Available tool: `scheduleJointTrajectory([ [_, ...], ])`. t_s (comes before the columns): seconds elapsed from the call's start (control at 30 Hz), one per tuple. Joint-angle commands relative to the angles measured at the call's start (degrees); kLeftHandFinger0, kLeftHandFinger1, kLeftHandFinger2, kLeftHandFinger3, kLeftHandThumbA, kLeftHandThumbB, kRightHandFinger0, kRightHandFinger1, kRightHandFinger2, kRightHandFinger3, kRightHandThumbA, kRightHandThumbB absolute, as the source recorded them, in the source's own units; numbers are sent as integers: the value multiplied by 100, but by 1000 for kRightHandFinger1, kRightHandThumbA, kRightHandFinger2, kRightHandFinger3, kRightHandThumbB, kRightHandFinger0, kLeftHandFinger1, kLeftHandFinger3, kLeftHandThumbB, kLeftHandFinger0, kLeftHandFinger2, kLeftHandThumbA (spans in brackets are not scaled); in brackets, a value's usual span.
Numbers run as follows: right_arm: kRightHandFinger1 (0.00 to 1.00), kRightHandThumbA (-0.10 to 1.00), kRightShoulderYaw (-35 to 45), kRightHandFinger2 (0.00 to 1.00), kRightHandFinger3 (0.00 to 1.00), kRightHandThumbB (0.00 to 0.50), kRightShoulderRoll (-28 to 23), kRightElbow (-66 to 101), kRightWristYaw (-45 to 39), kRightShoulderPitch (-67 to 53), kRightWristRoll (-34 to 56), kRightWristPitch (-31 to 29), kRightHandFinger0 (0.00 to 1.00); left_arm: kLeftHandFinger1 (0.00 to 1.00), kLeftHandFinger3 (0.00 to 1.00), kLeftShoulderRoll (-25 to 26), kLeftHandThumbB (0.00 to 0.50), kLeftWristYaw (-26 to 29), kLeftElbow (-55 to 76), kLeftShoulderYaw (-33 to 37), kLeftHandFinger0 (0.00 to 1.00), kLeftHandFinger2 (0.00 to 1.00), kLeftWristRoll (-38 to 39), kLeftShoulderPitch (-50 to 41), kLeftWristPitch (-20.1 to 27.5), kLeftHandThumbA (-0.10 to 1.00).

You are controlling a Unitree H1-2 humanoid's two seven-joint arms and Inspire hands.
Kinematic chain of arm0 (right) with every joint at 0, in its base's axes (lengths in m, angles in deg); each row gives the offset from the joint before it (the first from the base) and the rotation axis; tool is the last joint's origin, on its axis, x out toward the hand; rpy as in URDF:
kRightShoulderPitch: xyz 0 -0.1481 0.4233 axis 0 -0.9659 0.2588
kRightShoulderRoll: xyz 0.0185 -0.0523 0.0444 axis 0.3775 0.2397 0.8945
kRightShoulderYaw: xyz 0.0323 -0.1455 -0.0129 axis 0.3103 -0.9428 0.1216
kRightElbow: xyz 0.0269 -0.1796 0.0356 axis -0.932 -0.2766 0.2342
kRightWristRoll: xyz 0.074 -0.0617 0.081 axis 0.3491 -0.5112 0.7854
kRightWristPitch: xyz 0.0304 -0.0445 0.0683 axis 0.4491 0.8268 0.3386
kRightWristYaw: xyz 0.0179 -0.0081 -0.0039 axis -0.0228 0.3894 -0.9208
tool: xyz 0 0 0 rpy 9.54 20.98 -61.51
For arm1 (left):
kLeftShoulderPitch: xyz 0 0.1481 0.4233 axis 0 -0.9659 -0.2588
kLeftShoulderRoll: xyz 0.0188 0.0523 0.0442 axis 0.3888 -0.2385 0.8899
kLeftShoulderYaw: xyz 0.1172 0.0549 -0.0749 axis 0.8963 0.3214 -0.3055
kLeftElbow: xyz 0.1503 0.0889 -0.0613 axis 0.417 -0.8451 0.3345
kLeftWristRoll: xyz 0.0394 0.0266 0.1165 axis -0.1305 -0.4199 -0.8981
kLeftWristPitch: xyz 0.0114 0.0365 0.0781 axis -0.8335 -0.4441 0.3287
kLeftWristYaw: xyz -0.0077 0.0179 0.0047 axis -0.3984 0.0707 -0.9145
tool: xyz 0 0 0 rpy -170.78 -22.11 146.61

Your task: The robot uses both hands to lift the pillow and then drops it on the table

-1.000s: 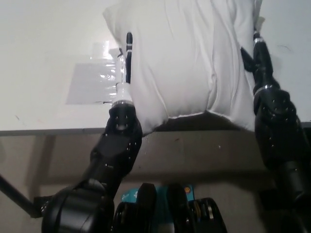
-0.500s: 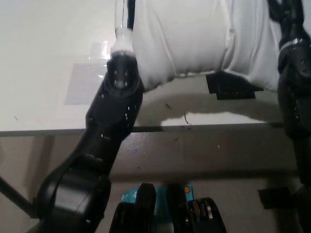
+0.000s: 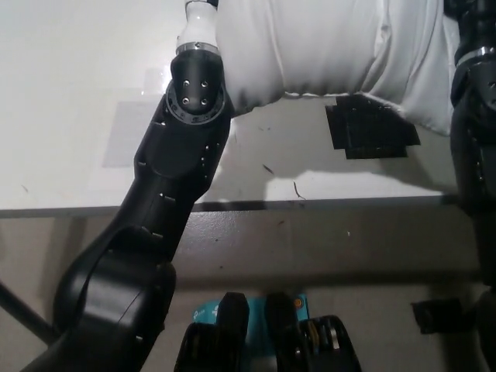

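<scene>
The white pillow [image 3: 310, 46] hangs above the table [image 3: 70, 93], clear of its top, and casts a shadow below. Most of the pillow runs out of the picture at the top. My left arm rises along its left side; only the white base of my left hand [image 3: 199, 17] shows at the top edge, pressed against the pillow. My black right arm [image 3: 474, 116] goes up along the pillow's right side, and the right hand itself is above the picture.
A black square patch [image 3: 372, 132] lies on the table under the pillow. A clear, shiny sheet [image 3: 128, 132] is stuck to the table at the left. The table's front edge [image 3: 325, 203] crosses the middle of the picture.
Both arms have gone up with the pillow between them. The pillow has left the table and uncovered the black patch. Both hands have passed out at the top.
</scene>
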Motion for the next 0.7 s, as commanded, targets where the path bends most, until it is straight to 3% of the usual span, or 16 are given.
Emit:
scheduleJointTrajectory([
  [0.0,1000,1000,-491,1000,1000,359,330,-402,-417,287,-216,-323,1000,1000,1000,-437,148,-199,-112,189,1000,1000,-214,247,224,1000],
  [0.13,1000,1000,-903,1000,1000,293,291,-1230,-363,22,-634,-712,1000,1000,1000,-432,123,-206,-671,296,1000,1000,-330,6,459,1000],
  [0.23,1000,1000,-1030,1000,1000,284,294,-1569,-331,-48,-681,-649,1000,1000,1000,-433,111,-257,-937,297,1000,1000,-290,-107,585,1000],
  [0.3,1000,1000,-1096,1000,1000,251,330,-1897,-293,-154,-688,-721,1000,1000,1000,-457,149,-299,-1145,217,1000,1000,-175,-339,790,1000],
  [0.4,1000,1000,-1114,1000,1000,294,349,-2333,-303,-194,-658,-932,1000,1000,1000,-435,130,-199,-1481,209,1000,1000,-211,-494,836,1000],
  [0.53,1000,1000,-1146,1000,1000,276,333,-2476,-317,-237,-675,-1095,1000,1000,1000,-390,89,-97,-1766,190,1000,1000,-226,-632,899,1000],
  [0.67,1000,1000,-1122,1000,1000,277,241,-2378,-359,-360,-649,-1150,1000,1000,1000,-273,115,-161,-2033,199,1000,1000,-227,-816,1034,1000],
])
